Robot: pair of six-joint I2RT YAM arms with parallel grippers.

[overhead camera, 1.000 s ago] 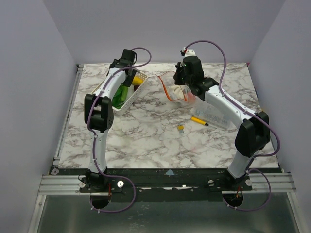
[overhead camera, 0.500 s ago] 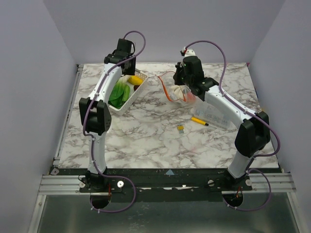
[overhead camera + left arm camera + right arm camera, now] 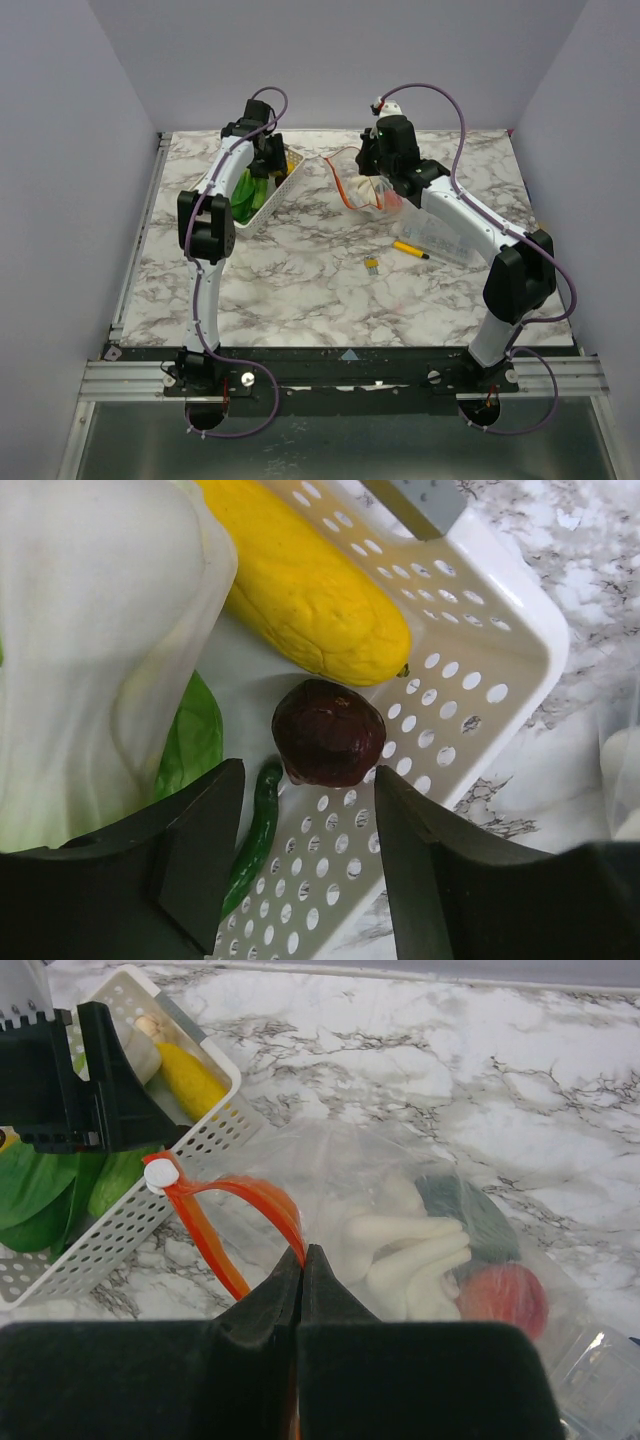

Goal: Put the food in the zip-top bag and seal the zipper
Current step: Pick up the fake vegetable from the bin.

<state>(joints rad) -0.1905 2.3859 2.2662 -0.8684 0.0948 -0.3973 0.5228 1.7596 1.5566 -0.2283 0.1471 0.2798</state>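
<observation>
In the left wrist view my left gripper hangs open inside the white lattice basket. Just beyond its fingertips lies a dark purple round food, not touched by either finger. Around it are a yellow food, a thin green chili, a green leaf and a large white piece. My right gripper is shut on the orange-red zipper of the clear zip-top bag, holding its mouth up. Inside the bag lie white, red and dark green foods.
From above, the basket stands at the back left and the bag beside it at centre back. A yellow marker pen, a small yellow item and a rigid clear box lie under the right arm. Walls close in three sides.
My left gripper lifted off the basket, narrowed, then came back down into it with its jaws partly reopened. The right gripper and the bag have not moved.
</observation>
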